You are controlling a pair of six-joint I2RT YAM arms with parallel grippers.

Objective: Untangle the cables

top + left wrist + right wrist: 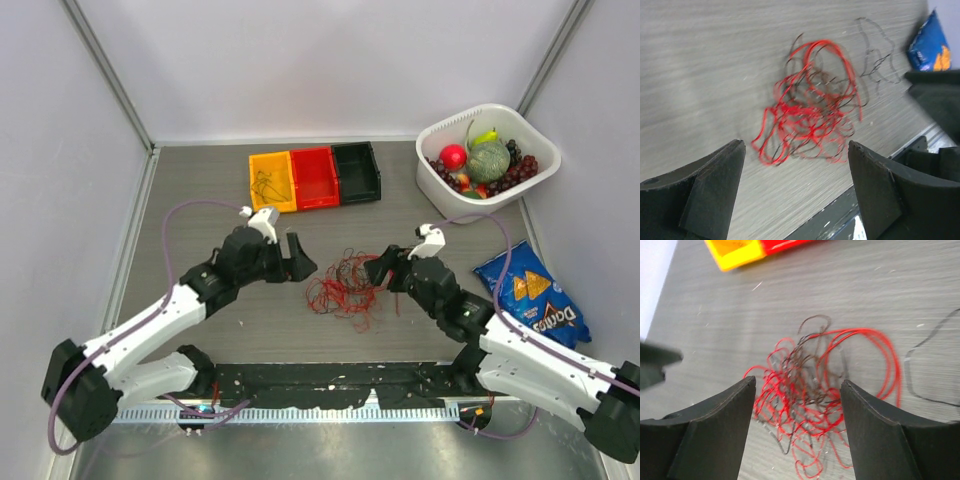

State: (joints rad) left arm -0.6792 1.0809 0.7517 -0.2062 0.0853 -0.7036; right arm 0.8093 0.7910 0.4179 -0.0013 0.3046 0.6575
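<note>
The cables (345, 285) lie as one tangled heap of thin red and dark wires on the grey table between both arms. My left gripper (298, 258) hovers just left of the heap, open and holding nothing. Its wrist view shows the heap (810, 120) ahead of the gripper (796, 146), beyond the fingertips. A single dark wire (877, 52) loops out on the far side. My right gripper (383, 268) stands at the heap's right edge, open. In its wrist view the gripper (798, 381) has the tangle (810, 390) showing between its spread fingers, with nothing pinched.
Yellow (272, 180), red (314, 177) and black (356, 172) bins stand in a row at the back; the yellow one holds dark wires. A white basket (440, 128) of fruit sits back right. A blue chip bag (535, 300) lies at the right.
</note>
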